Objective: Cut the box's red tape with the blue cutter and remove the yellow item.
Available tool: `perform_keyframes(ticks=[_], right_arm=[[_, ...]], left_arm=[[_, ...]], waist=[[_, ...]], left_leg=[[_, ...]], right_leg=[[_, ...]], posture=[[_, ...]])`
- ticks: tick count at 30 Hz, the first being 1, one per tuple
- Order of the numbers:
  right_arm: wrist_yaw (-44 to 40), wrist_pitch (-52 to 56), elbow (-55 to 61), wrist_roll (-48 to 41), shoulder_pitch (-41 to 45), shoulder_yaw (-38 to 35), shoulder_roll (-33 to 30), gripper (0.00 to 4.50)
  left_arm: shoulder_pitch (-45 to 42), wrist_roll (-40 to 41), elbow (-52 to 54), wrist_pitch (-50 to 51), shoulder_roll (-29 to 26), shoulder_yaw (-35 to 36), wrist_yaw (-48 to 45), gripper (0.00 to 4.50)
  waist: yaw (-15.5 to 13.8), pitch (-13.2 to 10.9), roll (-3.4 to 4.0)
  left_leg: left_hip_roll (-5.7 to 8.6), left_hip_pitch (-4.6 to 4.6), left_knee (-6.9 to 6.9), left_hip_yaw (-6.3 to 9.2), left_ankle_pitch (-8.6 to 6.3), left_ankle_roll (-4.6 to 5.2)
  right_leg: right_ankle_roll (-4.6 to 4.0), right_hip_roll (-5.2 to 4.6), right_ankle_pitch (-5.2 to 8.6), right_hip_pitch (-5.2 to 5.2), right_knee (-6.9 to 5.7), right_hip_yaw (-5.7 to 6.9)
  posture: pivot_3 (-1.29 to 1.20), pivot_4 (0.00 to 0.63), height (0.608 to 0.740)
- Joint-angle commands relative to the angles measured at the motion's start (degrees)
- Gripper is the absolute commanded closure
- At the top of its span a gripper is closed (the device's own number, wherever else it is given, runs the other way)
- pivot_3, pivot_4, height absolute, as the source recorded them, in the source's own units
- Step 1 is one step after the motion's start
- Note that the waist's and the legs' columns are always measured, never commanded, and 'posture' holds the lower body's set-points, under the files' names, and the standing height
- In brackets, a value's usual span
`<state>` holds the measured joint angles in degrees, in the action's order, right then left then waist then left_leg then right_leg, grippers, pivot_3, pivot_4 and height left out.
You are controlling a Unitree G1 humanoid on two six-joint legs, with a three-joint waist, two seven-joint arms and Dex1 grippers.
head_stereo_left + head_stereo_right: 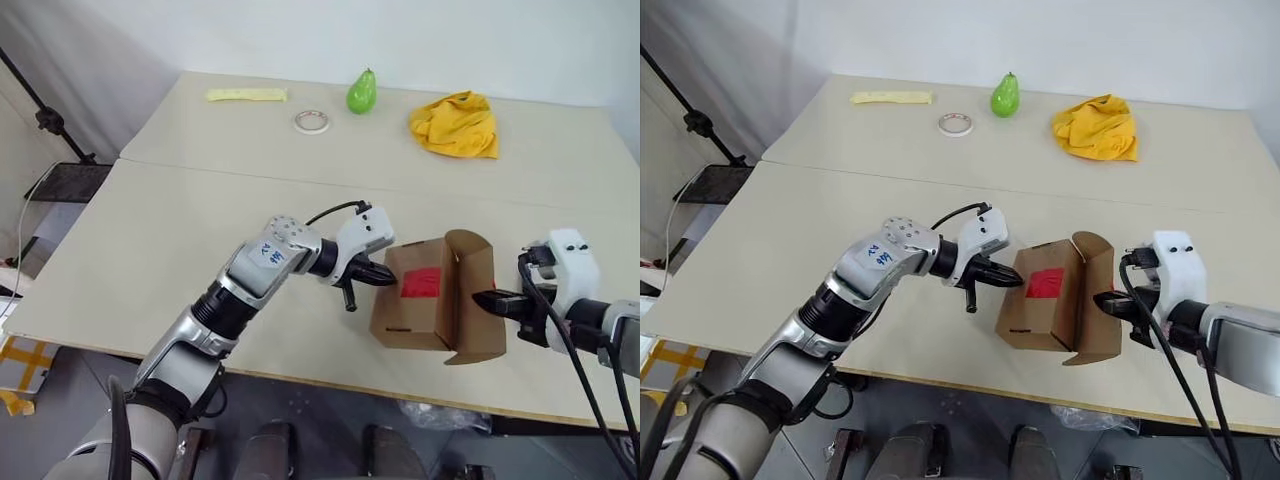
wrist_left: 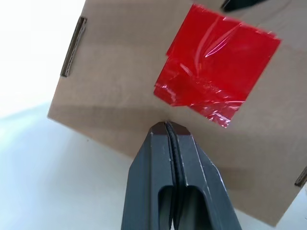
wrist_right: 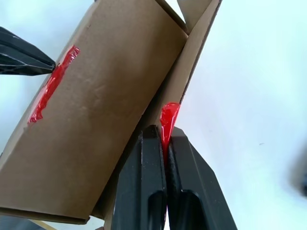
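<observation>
Cardboard box (image 1: 425, 305), glossy red tape (image 2: 216, 81) crinkled; left gripper (image 2: 169, 127) closed, right gripper (image 3: 163, 132) pinching flap

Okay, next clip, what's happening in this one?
The robot is working on the box near the table's front edge. Its left end effector, shut, presses its tips against the taped side just beside the red tape. Its right end effector is shut on one opened flap, pinching a bit of red tape there. Farther back lie a yellow cloth, a green pear and a tape roll.
</observation>
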<state>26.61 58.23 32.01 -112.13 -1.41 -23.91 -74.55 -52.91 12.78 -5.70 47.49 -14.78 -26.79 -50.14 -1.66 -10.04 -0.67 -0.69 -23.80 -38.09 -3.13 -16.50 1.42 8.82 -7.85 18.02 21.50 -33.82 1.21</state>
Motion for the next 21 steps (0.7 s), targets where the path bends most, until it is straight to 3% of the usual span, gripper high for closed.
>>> perform_keyframes(ticks=[1,10,21], right_arm=[[-1.69,-4.24,2.95,-0.87,0.06,-0.54,-4.21,4.48],[-2.29,-11.40,5.56,-0.87,3.45,4.27,-12.04,4.48],[5.17,-17.38,8.67,-0.87,11.18,18.12,-12.37,4.48]], left_arm=[[1.28,-0.66,-0.33,0.51,1.15,-0.80,0.34,4.50],[2.31,-0.48,-0.10,0.49,2.56,1.00,1.76,4.50],[2.53,0.37,-2.58,-3.18,6.03,5.16,3.80,4.50]], waist=[[0.01,0.00,0.00],[0.01,0.00,0.00],[0.11,0.00,0.00]], left_leg=[[0.00,-0.03,-0.02,0.02,0.00,0.01],[-0.01,-0.29,-0.09,0.20,0.02,-0.04],[-0.01,-0.31,-0.16,0.22,0.04,-0.07]], right_leg=[[0.00,0.00,0.00,0.00,0.02,0.00],[0.00,-0.02,0.00,0.14,0.06,0.18],[0.00,-0.05,0.00,0.14,0.08,0.21]], posture=[[0.00,0.150,0.740],[0.00,0.150,0.740],[0.00,0.150,0.740]])
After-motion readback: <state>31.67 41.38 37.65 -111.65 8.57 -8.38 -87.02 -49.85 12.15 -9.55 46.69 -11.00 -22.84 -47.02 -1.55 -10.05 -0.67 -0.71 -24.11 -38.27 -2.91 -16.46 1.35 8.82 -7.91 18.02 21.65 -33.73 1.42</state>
